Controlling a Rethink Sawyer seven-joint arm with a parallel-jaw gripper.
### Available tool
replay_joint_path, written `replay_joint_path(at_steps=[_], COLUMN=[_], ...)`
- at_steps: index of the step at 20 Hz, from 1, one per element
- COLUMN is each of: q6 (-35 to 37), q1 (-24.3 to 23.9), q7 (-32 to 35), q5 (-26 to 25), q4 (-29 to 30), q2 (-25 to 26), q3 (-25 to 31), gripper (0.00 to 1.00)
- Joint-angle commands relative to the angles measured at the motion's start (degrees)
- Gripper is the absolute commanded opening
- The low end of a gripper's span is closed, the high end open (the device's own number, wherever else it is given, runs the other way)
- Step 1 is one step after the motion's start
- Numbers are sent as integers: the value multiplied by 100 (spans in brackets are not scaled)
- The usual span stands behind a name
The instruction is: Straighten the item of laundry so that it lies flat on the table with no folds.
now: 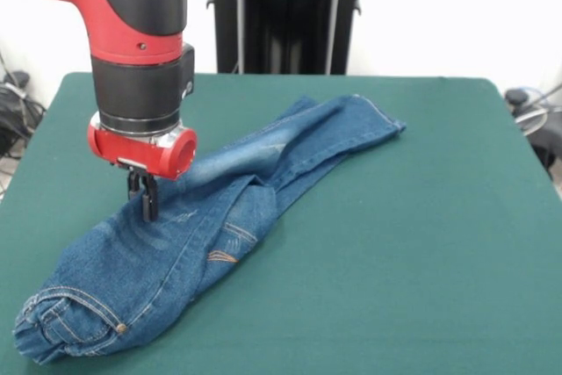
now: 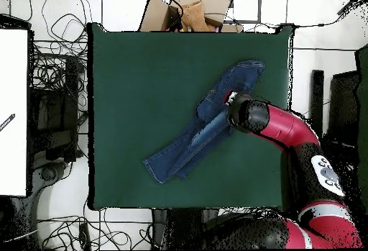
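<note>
I read the gripper (image 1: 146, 203) as down on the jeans (image 1: 219, 217), its dark fingers drawn close together with barely a gap, tips touching or pressed into the denim of the upper leg. I cannot tell whether any cloth is actually pinched between them.

The jeans lie diagonally across the table (image 1: 421, 243). In the front view the waistband end (image 1: 61, 327) sits at the lower left near the table's front edge, bunched and rolled, with the brass button (image 1: 120, 328) showing. The legs run up and to the right, ending at the hems (image 1: 378, 125).

The legs overlap: one lies partly over the other, with a fold line running along the middle. A back pocket with tan stitching (image 1: 230, 248) shows near the crease. A faded pale patch (image 1: 255, 155) sits just right of the red wrist.

Overhead, the jeans (image 2: 198, 129) lie in the table's (image 2: 129, 83) right half, and the arm (image 2: 287, 129) covers one edge of them.
</note>
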Motion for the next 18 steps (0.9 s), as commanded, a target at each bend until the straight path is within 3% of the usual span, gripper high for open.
replay_joint_path(at_steps=[1,18], q6=[-174,379], q1=[82,553], q7=[460,807], q5=[-165,216], q4=[321,-114], q2=[74,77], q3=[295,12], gripper=[0,0])
